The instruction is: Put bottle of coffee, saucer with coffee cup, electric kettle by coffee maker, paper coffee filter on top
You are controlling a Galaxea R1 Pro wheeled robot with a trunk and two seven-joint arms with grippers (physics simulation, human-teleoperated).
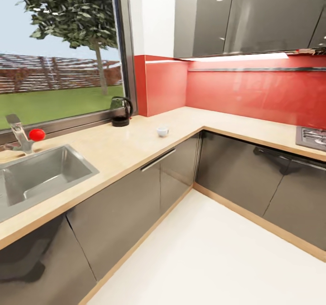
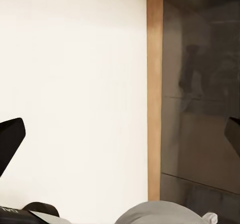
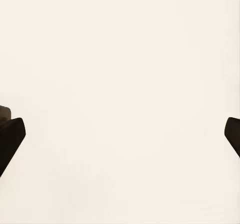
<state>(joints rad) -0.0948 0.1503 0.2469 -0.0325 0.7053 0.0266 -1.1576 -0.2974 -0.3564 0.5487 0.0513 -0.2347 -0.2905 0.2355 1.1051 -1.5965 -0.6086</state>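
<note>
Black electric kettle (image 1: 121, 111) by the window edge of the pale wood-toned countertop (image 1: 113, 148); white coffee cup (image 1: 162, 131) near its inner corner; red backsplash (image 1: 253, 94); glossy dark-grey cabinet fronts (image 1: 122, 205); steel-grey sink (image 1: 38, 176); cream-white floor (image 1: 203, 259).

Bright daylight, under-cabinet strip glow, glossy reflections, soft render blur

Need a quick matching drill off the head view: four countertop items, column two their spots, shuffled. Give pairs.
Things:
1. electric kettle
2. coffee cup
3. red ball
4. stove burner

Places:
A. beside the faucet
B. far right countertop edge
C. by the window corner
D. open counter near the corner bend

Pairs: 1-C, 2-D, 3-A, 4-B
</note>
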